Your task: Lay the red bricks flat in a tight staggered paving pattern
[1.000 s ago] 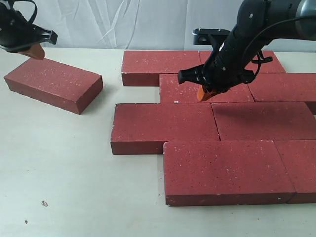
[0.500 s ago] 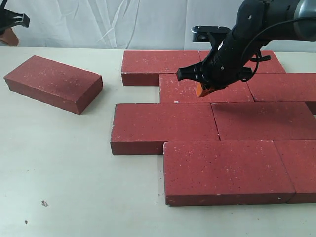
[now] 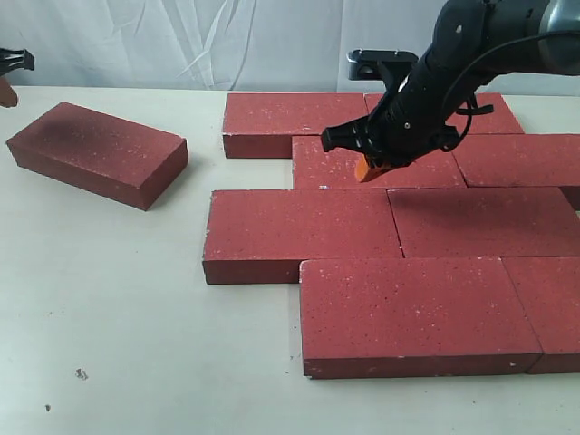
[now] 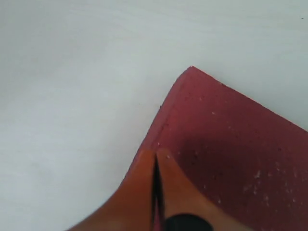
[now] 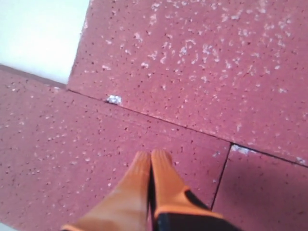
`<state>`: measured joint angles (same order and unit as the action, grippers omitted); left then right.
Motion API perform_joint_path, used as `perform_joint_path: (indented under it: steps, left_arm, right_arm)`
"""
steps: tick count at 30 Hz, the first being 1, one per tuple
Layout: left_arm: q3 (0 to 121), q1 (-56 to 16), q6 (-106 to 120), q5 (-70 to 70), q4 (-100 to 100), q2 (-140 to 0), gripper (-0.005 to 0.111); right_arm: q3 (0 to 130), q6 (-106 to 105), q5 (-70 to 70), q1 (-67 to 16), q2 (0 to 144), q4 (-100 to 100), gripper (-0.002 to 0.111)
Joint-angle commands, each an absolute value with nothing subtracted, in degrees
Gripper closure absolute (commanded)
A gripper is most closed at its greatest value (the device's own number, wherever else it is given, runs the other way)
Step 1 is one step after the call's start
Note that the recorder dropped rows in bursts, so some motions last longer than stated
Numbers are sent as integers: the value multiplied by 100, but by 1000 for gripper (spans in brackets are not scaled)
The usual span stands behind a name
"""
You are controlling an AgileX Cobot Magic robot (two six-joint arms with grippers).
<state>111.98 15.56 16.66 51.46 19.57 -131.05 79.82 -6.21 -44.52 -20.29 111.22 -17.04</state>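
Note:
Several dark-red speckled bricks lie flat in a staggered patch on the right of the table. One red brick lies apart at the left, turned at an angle; its corner shows in the left wrist view. My left gripper is at the far left edge of the exterior view, shut and empty, above that brick's corner. My right gripper hovers over the second row of the patch, orange fingers pressed together with nothing held.
The pale table is bare to the left and front of the patch. A white curtain hangs behind. A gap of table separates the loose brick from the paved patch. The patch runs off the right edge of the view.
My left gripper has drawn back left from above the loose brick, almost out of the exterior view. My right gripper has hardly moved over the second row. The bricks have not moved.

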Motion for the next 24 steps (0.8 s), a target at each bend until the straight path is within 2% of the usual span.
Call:
perform_joint_path:
  steps: [1,10,24]
  left_arm:
    - [11731,1588,1671,5070,2013,-13556,107]
    - [12358,1611,1671,5212,2221,-14261,107]
    - [12375,1611,2194,6322,2681,-14328,107]
  right_arm:
    - [8276,-920,-4772,-2002,11121,-2004,109]
    - [8599,-1123,-4840,-2012,11121,-2424,109]
    - [8599,-2011,-4776,-2177,11121,-3252,109]
